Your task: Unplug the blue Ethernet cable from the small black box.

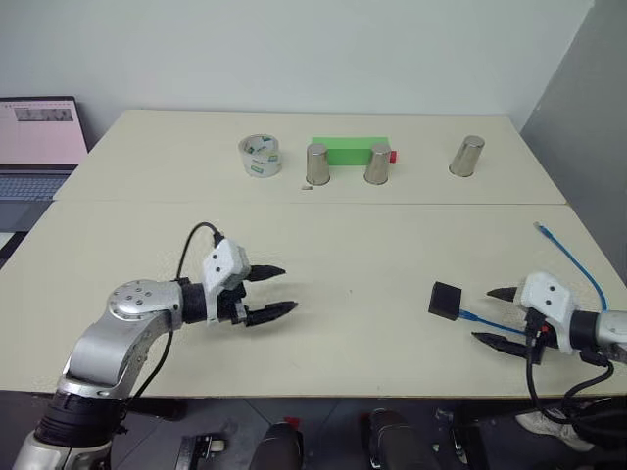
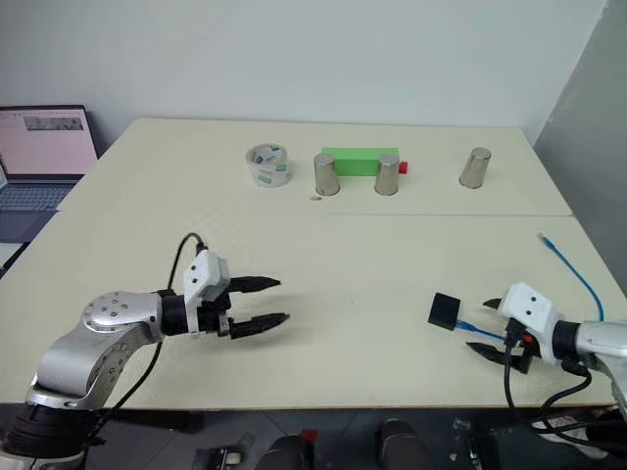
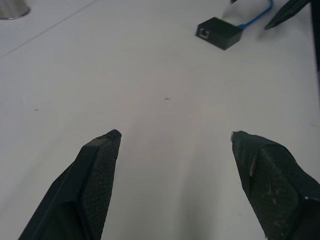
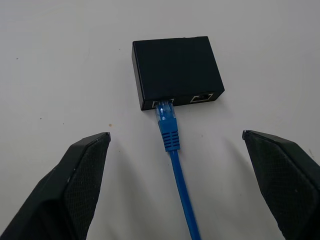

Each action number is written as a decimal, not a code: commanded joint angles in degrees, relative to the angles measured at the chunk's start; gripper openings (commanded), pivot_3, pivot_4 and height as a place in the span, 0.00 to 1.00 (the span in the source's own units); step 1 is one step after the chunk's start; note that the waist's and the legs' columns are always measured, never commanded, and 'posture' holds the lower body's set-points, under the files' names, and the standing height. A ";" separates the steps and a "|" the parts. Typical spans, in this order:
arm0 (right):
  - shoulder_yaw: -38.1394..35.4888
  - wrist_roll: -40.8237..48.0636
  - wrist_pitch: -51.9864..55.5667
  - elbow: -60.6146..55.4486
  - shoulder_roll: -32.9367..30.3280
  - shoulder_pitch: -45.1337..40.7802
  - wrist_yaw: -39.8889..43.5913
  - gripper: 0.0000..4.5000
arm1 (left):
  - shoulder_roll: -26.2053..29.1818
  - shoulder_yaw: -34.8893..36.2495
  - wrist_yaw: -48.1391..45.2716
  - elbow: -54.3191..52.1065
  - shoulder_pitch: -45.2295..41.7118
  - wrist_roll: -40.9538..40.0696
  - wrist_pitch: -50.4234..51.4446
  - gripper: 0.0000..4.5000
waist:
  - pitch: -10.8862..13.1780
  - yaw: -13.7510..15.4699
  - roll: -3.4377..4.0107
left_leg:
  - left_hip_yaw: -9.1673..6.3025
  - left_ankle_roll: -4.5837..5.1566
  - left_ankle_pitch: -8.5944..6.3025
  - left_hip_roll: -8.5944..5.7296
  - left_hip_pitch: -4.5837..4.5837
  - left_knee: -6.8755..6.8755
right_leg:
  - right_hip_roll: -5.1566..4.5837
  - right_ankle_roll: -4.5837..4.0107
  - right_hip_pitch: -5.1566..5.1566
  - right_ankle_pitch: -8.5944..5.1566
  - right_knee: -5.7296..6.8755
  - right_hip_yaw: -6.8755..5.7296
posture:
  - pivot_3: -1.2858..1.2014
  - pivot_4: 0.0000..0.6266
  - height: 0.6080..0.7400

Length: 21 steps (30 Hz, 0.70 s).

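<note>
Low on the right of the bench [image 1: 323,245] sits the small black box [image 1: 446,299], the blue Ethernet cable [image 4: 172,150] plugged into it. Just beside it, the right hand [image 1: 502,315] gapes wide, empty; at lower left, the left hand [image 1: 279,292] is open too, holding nothing.

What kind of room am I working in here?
Probably a lab or office test bench: plain pale tables against a bare wall, an open laptop at the side, and props like tape and metal cups.
</note>
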 commanded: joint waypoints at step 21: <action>11.90 -8.95 -9.22 11.20 1.84 -15.84 3.42 0.03 | -2.40 -1.33 -1.62 1.41 -4.02 -2.58 2.79 0.84 | 0.01 -1.16 -0.02 | 0.00 0.01 0.01 -0.01 0.06 0.08 | 0.01 0.10 0.07 0.07 0.07 0.03 | 0.52 0.24 1.00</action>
